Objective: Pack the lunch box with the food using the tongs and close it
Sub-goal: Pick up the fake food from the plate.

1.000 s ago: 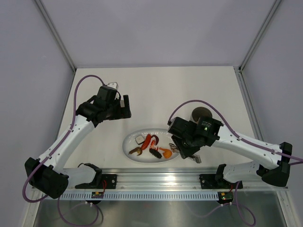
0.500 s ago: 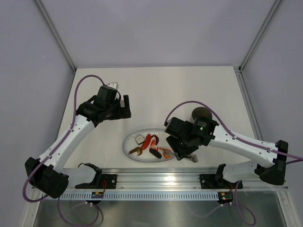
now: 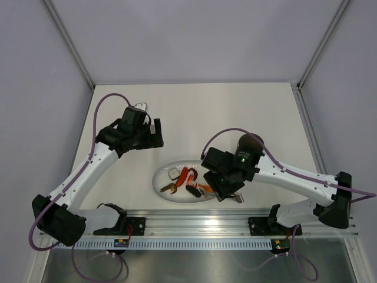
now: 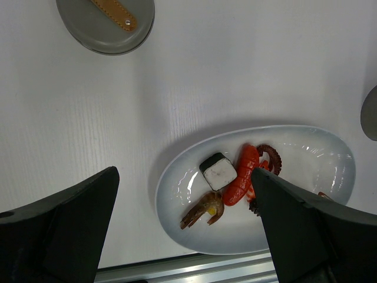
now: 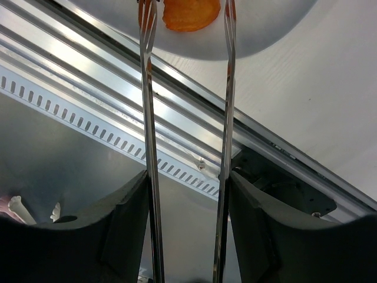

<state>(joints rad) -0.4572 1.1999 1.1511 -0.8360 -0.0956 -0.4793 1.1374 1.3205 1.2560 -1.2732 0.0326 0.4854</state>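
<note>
**Tong tips straddle the orange piece at the plate's near rim**

The right hand (image 5: pixel 187 180) grasps the long slim silver metal tongs (image 5: pixel 147 118), one thin arm lying along the inside of each finger. The tongs' long axis runs straight out from the hand, over the metal rail at the near edge of the white tabletop (image 3: pixel 194 106), to the white oval plate (image 4: pixel 318 159). The two tips stand apart with the small orange food piece (image 5: pixel 189 13) between them, directly ahead of the hand; whether either tip touches it I cannot tell. The coming move likely turns on this: a squeeze should pinch the piece crosswise.

The plate sits at the middle of the near edge; it also holds a red sausage (image 4: pixel 242 174), a white square with a dark rim (image 4: pixel 219 171) and a brown shrimp-like bit (image 4: pixel 205 207). The small dark grey cylindrical lunch box (image 3: pixel 252 140) stands toward the right edge, behind the plate and partly hidden by the right arm, so that arm is the nearer one to it. The left hand (image 3: pixel 155 134) hangs released and empty above the left half; the round grey lid with a tan bar handle (image 4: pixel 106 20) lies back and left of the plate.
</note>
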